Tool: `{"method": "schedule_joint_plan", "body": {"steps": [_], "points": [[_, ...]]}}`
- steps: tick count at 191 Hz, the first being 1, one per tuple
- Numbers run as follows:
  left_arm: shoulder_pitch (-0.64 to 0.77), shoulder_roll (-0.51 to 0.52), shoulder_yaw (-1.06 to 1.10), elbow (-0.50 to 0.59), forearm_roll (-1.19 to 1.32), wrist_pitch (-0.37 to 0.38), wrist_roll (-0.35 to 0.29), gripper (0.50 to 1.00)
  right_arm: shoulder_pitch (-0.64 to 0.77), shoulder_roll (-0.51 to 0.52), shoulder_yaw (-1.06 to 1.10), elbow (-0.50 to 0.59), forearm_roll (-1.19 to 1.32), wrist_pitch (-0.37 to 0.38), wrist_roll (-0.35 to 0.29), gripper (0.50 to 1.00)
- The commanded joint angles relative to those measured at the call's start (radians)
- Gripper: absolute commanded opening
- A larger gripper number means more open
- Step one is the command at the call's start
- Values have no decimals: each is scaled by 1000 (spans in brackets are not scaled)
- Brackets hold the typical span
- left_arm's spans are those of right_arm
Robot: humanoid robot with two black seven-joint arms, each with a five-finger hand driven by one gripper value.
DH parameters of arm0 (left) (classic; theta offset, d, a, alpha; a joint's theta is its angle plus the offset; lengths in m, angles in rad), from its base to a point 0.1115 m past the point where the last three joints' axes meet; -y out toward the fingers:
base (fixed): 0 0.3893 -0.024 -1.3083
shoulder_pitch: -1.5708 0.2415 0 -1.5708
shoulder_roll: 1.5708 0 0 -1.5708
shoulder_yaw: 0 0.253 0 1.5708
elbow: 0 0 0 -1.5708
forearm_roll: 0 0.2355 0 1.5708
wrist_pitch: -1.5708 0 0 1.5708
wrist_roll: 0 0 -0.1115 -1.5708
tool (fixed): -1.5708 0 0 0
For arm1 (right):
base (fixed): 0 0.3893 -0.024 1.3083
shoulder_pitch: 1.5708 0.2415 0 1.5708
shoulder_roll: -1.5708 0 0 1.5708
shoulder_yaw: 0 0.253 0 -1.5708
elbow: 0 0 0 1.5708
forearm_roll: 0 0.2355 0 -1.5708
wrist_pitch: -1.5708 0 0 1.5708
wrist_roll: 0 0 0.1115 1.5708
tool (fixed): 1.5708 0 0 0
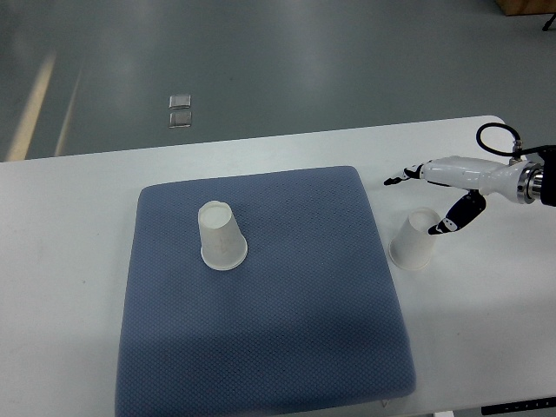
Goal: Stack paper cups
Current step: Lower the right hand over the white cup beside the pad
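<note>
White paper cup sat upside down on the blue mat, left of the mat's centre. Second cup, also inverted, stood on the white table just off the mat's right edge. Right hand came in from the right edge, fingers spread, gripping nothing; one dark fingertip was at the second cup's top edge, contact unclear. Other fingers pointed left, above the cup.

white table, blue mat, cup
</note>
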Motion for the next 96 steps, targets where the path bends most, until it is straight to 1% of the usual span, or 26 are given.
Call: {"method": "schedule_joint_plan", "body": {"steps": [1,29,66,96], "points": [[0,0,0,0,0,0,0,1000,0,-1,-16,-1,-40,-4,4,874],[0,0,0,0,0,0,0,1000,-11,7,-19,-6,-80,-13,1,874],[0,0,0,0,0,0,0,1000,-12,27,-24,-53,-112,-32,1,874],[0,0,0,0,-1,0,0,1000,-3,31,-79,-92,-114,-73,1,874]]}}
